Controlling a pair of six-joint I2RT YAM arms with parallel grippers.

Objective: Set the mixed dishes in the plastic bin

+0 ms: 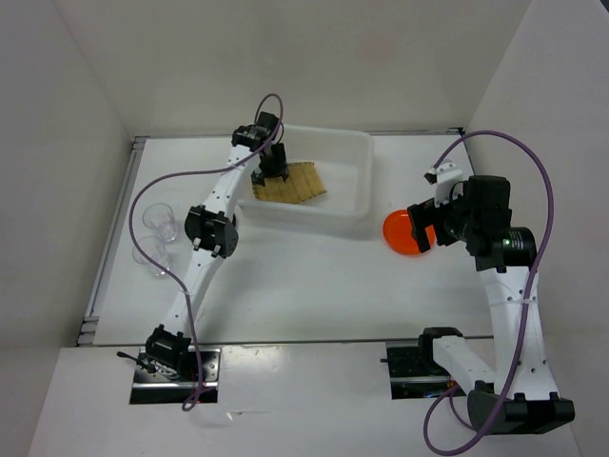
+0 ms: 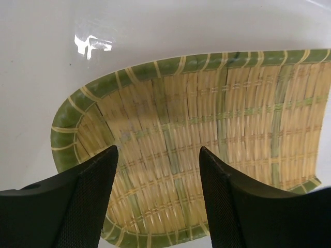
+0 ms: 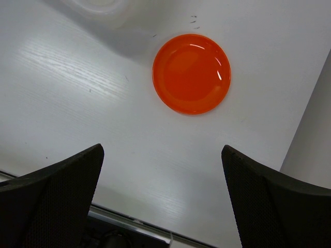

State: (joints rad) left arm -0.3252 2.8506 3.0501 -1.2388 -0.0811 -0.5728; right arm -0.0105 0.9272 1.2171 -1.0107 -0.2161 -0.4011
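Tray (image 1: 290,183) lies in bin (image 1: 368,176); left gripper (image 2: 158,150) over it, released, empty. Orange plate (image 3: 191,73) right of bin, cups (image 1: 157,224) at left, not yet binned. Right gripper (image 3: 161,150) wide open above plate.

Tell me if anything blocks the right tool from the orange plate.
Nothing visible does. The orange plate lies alone on the bare table under the open right tool, just outside the plastic bin.

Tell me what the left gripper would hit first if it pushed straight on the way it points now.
The woven bamboo tray, lying in the plastic bin. The left gripper points down at it, jaws open with nothing between them. How much gap remains above the tray is unclear.
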